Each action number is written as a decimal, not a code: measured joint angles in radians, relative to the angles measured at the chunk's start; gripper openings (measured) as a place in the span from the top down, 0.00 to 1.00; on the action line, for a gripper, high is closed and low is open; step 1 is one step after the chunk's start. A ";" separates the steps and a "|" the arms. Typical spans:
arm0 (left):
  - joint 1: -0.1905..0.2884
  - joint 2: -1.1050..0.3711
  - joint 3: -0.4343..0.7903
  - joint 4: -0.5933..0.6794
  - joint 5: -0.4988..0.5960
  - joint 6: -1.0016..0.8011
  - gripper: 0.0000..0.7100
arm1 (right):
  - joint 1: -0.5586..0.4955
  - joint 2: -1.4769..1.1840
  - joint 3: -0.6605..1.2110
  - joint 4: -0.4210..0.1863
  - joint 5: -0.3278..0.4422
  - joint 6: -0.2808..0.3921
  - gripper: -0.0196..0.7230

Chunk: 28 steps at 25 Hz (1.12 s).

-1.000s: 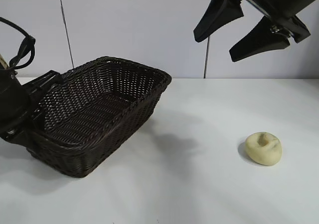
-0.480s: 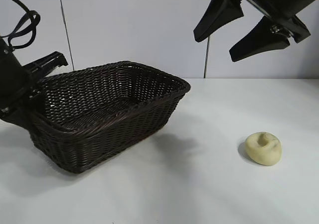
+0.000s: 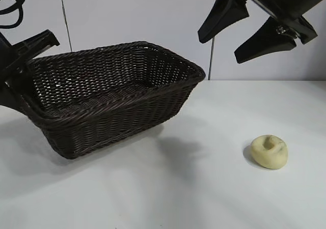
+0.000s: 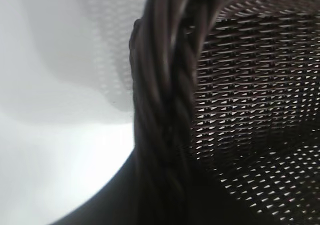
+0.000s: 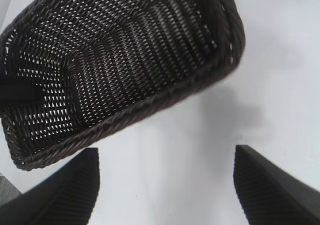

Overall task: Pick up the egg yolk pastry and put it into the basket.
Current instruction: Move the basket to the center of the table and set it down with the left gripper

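The egg yolk pastry (image 3: 269,151), a pale yellow dimpled ball, lies on the white table at the right. The dark wicker basket (image 3: 112,122) is at the left, tilted, with its left end raised off the table. My left gripper (image 3: 23,71) is shut on the basket's left rim; the braided rim (image 4: 170,85) fills the left wrist view. My right gripper (image 3: 220,48) hangs open and empty high above the table, up and left of the pastry. In the right wrist view the gripper (image 5: 167,185) looks down on bare table and the basket (image 5: 125,50); the pastry is out of that view.
The white table (image 3: 193,198) runs to a pale wall behind. A dark finger of the left gripper (image 5: 15,92) shows inside the basket's end in the right wrist view.
The left gripper has lifted the basket's left end and swung the basket up and to the right. The right gripper and the pastry have not moved.
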State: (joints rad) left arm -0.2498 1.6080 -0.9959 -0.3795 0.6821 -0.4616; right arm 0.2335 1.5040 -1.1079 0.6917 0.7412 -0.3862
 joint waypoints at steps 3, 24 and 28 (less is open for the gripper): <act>0.010 0.000 -0.032 -0.010 0.031 0.139 0.86 | 0.000 0.000 0.000 0.000 0.004 0.000 0.25; 0.011 0.300 -0.368 -0.008 0.314 0.551 0.86 | 0.000 0.000 0.000 0.000 0.021 0.000 0.25; 0.011 0.328 -0.368 -0.007 0.312 0.565 0.86 | 0.000 0.000 0.000 0.000 0.020 0.000 0.25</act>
State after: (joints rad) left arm -0.2386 1.9361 -1.3637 -0.3862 0.9943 0.1033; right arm 0.2335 1.5040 -1.1079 0.6917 0.7617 -0.3862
